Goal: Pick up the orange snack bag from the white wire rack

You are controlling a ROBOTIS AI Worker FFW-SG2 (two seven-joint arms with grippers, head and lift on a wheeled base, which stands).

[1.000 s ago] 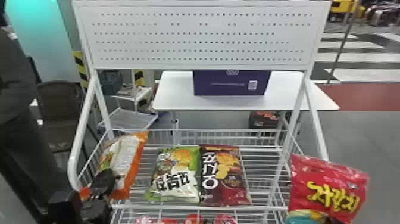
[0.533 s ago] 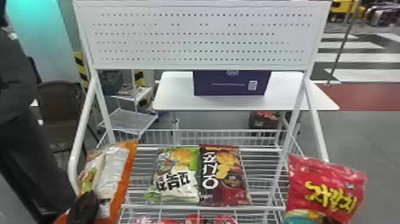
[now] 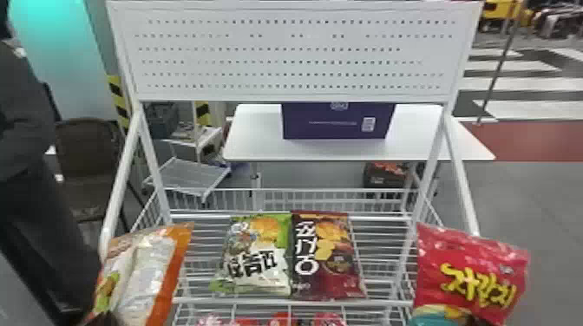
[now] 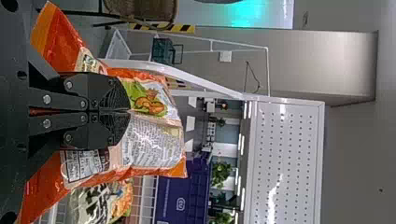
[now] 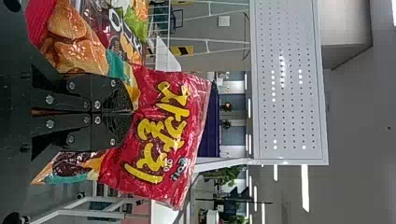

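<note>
This is a large indoor hall with a shop-style display; whether it is a showroom or a lab cannot be told. The rack (image 3: 381, 303) carries a green bag (image 3: 256, 255) and a maroon bag (image 3: 334, 277) below a perforated panel (image 3: 295, 56). Past its far edge stand a table (image 3: 260, 147), a purple box (image 3: 338, 121) on it, and, farther left, a chair (image 3: 86, 160). Strip lights (image 5: 304, 186), plants (image 4: 220, 173) and a black-and-white floor pattern (image 3: 512, 82) show too.
</note>
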